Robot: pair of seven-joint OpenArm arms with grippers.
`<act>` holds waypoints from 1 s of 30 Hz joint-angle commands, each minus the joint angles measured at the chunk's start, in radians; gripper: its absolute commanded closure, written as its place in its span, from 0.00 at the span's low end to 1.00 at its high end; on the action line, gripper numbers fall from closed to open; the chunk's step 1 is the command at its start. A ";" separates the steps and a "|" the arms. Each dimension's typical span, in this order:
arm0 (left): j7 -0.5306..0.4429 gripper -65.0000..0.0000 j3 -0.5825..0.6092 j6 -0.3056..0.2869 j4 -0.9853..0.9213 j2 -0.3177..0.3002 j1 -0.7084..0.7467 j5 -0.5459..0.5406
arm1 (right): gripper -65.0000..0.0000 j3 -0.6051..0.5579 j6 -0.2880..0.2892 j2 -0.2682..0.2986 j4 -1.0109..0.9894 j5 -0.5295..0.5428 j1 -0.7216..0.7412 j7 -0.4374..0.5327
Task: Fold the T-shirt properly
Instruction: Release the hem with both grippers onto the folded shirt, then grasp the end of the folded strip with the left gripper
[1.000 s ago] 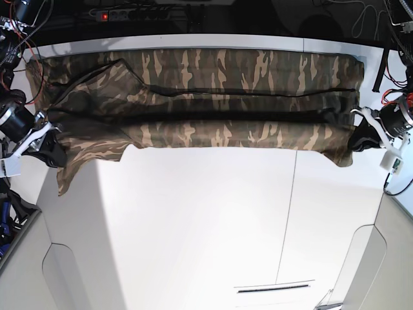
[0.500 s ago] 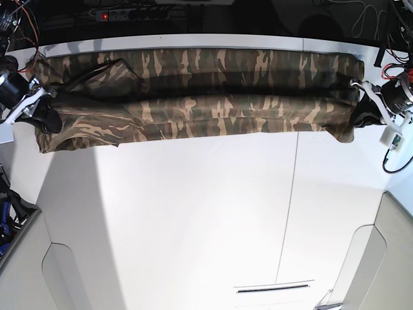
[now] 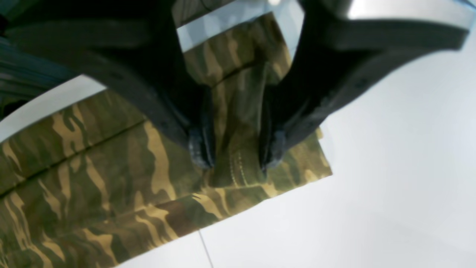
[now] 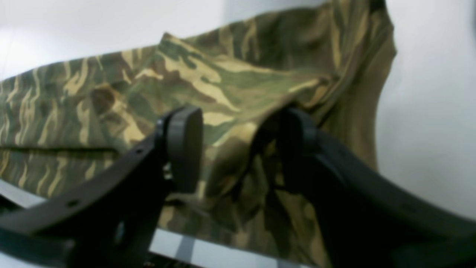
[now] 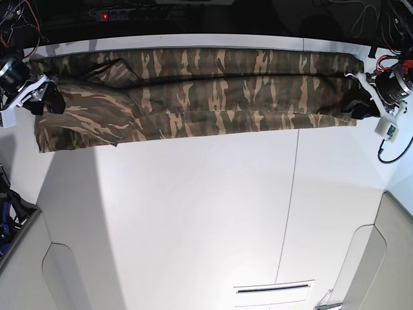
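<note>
Since the earlier frame both tools, left (image 3: 236,158) and right (image 4: 238,149), have spread, leaving the shirt (image 5: 193,90) folded on the desk (image 5: 193,213).

1. The white table (image 5: 193,219) is bare across its whole near and middle area; passage there is unobstructed.
2. The T-shirt (image 5: 193,97) lies as a long folded band along the far edge, spanning almost the full width and blocking that strip.
3. The left gripper (image 5: 357,103) and the right gripper (image 5: 50,100) stand at the band's two ends, jaws parted over cloth, closing off both ends.
4. A power strip (image 5: 132,14) and cables lie beyond the far edge.
</note>
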 commanded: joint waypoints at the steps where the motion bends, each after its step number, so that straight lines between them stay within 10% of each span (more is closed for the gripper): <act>1: -0.018 0.65 -0.017 0.002 0.017 -0.020 -0.002 -0.014 | 0.50 0.026 0.002 0.019 0.016 0.017 0.011 0.024; 10: -0.018 0.60 -0.153 0.002 0.016 -0.019 -0.002 -0.068 | 0.52 0.210 0.003 0.019 0.069 0.098 0.041 0.023; 15: -0.018 0.45 -0.164 0.062 0.011 -0.016 -0.002 -0.066 | 1.00 0.207 0.004 0.010 0.085 0.158 0.040 0.011; 30: -0.071 0.32 -0.164 0.060 -0.214 0.052 -0.002 -0.060 | 1.00 -0.040 0.003 0.008 -0.167 -0.088 0.040 0.190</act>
